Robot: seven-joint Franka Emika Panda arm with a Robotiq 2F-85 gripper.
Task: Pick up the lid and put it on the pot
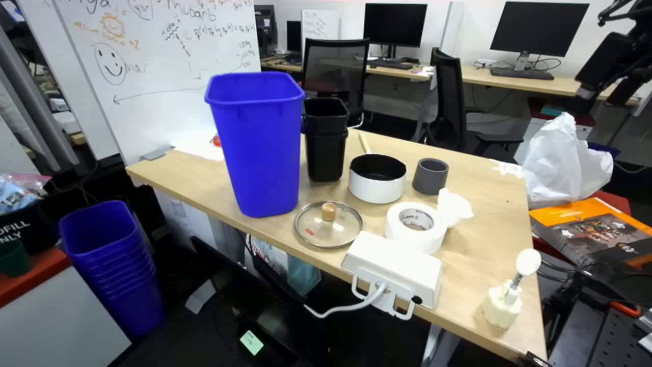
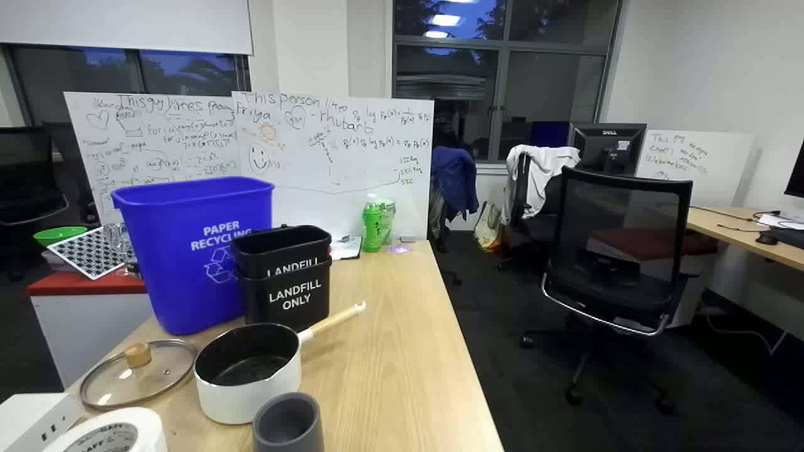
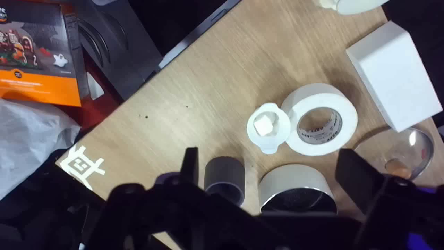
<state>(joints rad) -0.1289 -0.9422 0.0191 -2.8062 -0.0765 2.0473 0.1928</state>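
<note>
1) Currently lid (image 1: 323, 230) is laid on table (image 1: 489, 219) near blue bin (image 1: 262, 153), pot (image 1: 376, 187) uncovered
2) Gripper (image 3: 269, 156) spread apart, nothing held
3) Glass lid judged stiff, slippery, fragile — to be gripped by wooden knob (image 1: 329, 211)

we see the round glass lid (image 1: 325, 230) lying flat on the table (image 1: 484, 229), metal-rimmed, wooden knob (image 1: 328, 211) up. near it we find the low white pot (image 1: 377, 189) upright and open, dark inside, its pale wooden handle (image 2: 334, 320) jutting out.
</note>
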